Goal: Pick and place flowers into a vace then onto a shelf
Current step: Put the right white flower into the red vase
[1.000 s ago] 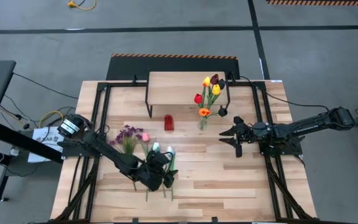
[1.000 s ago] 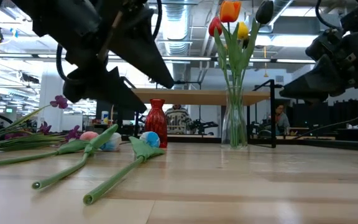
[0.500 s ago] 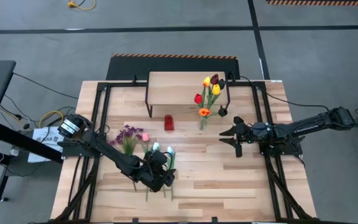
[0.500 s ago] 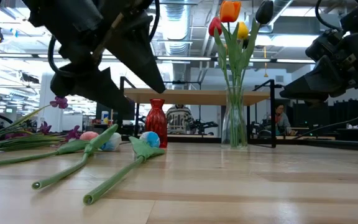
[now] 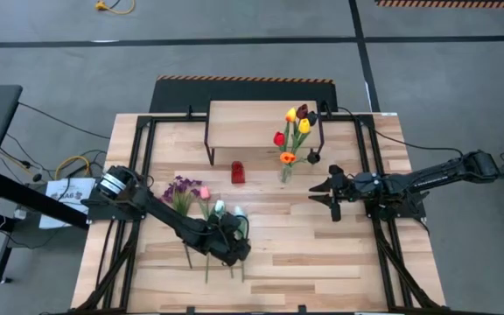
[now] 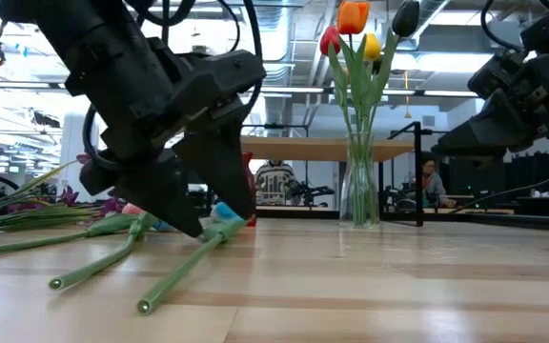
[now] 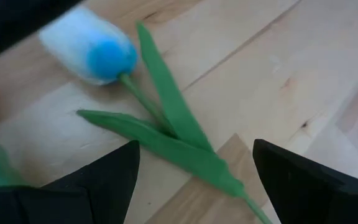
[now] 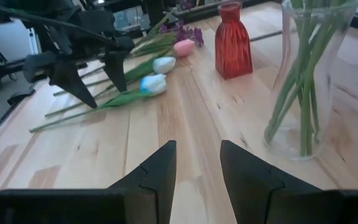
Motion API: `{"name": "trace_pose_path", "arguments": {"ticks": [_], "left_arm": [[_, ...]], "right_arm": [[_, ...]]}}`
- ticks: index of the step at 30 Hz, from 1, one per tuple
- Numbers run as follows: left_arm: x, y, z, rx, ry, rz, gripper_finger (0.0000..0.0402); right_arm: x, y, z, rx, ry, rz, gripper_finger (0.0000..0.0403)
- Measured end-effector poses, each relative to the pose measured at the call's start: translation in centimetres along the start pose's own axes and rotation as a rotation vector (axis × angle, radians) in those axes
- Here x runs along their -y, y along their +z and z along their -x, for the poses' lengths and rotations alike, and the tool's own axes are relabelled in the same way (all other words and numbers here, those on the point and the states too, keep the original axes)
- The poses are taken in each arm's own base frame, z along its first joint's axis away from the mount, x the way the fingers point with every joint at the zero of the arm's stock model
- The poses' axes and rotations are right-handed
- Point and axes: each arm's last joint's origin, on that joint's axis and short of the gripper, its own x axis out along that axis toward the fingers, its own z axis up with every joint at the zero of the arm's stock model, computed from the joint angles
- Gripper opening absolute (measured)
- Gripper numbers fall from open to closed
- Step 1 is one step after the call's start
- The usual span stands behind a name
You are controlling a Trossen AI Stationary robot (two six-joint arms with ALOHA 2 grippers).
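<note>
left end effector (image 7: 194, 171) — spread, straddling blue-white tulip (image 7: 95, 53) stem | right end effector (image 8: 196, 163) — parted, empty

Past the right gripper's (image 8: 196, 163) two dark, parted fingers (image 8: 151, 173), a ribbed red glass vase (image 8: 232, 41) and a clear glass vase of green stems (image 8: 308, 74) stand on the light plank table (image 8: 191, 118), while the left gripper (image 8: 91, 73) spreads over long-stemmed white-and-blue tulips (image 8: 152, 84).
</note>
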Motion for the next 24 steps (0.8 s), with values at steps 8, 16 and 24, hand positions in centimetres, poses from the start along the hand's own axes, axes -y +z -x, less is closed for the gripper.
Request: {"name": "trace_pose_path", "arguments": {"ticks": [8, 16, 24], "left_arm": [[-0.4, 0.5, -0.3, 0.001, 0.026, 0.009, 0.0299], [-0.5, 1.1, -0.6, 0.008, 0.033, 0.031, 0.0235], [-0.3, 1.3, -0.7, 0.003, 0.007, 0.032, 0.0188]], "right_arm": [[0.0, -0.2, 0.0, -0.018, -0.005, -0.015, 0.0118], [0.0, -0.2, 0.0, -0.018, -0.005, -0.016, 0.0118], [0.0, -0.2, 0.0, -0.017, -0.006, -0.015, 0.0118]]}}
